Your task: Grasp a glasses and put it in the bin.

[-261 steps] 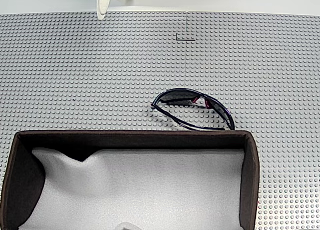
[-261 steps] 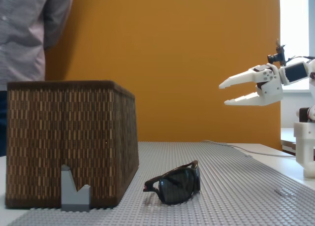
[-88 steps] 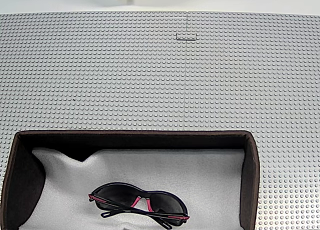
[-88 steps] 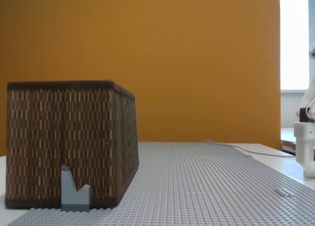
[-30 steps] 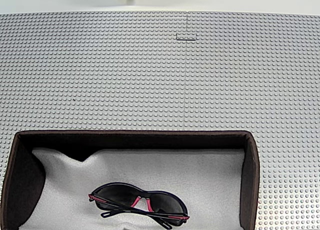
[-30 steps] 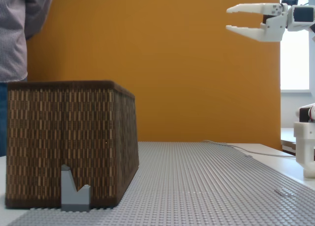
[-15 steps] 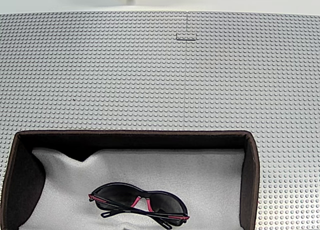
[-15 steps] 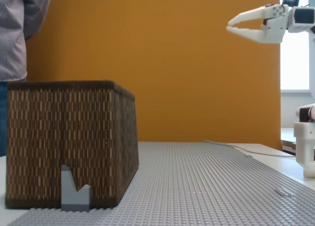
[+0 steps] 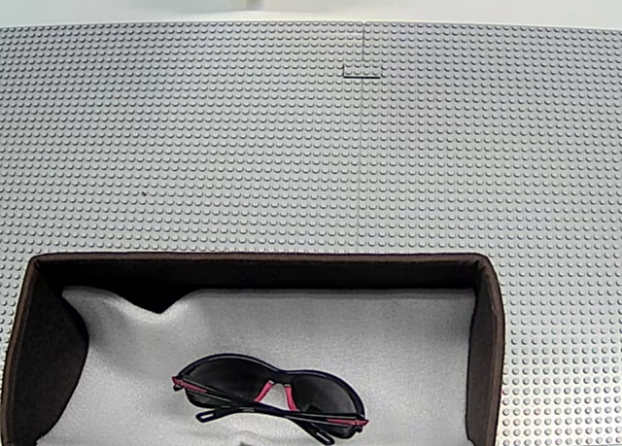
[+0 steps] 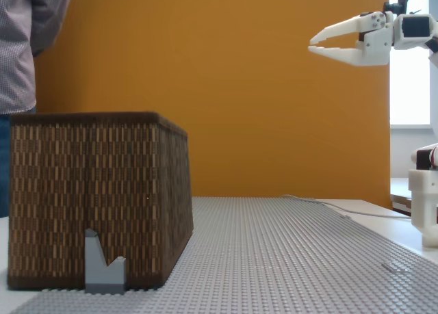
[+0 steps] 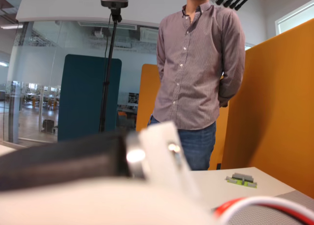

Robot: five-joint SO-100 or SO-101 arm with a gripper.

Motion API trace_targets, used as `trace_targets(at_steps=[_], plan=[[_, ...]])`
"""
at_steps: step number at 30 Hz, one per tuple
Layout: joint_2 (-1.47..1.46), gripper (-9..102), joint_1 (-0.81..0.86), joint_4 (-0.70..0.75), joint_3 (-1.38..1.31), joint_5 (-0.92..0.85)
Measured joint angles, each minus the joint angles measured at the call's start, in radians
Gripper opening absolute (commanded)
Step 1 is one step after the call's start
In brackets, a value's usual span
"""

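Studded grey baseplate flooring (image 9: 292,154) covers the table in both fixed views, and an orange partition wall (image 10: 239,88) stands behind it in the side-on one. Next in size, the large rectangular bin (image 9: 484,339) with dark brown woven walls and a lumpy white foam lining sits at the near edge of the top-down fixed view; side-on it (image 10: 96,198) stands at the left, with a small grey notched block (image 10: 104,263) touching its front wall. A person in a checked button shirt and jeans (image 11: 198,73) stands beyond the table in the wrist view, arms behind the back; a sleeve of that shirt (image 10: 20,40) shows at the upper left of the side-on view. The white two-finger gripper (image 10: 311,44) hangs high in the air at the upper right, well apart from the bin, its fingers nearly level, parted by a narrow gap at the tips and holding nothing. Smallest, the wraparound sunglasses (image 9: 272,395) with dark lenses, thin black frame and pink-red nose pads lie inside the bin on the foam, near its front edge, folded temples upward.
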Motion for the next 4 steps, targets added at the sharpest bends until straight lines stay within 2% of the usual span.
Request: trace_targets(at_steps=[4], plan=[[0.002, 0, 0.006, -0.003, 0.0, 0.0]])
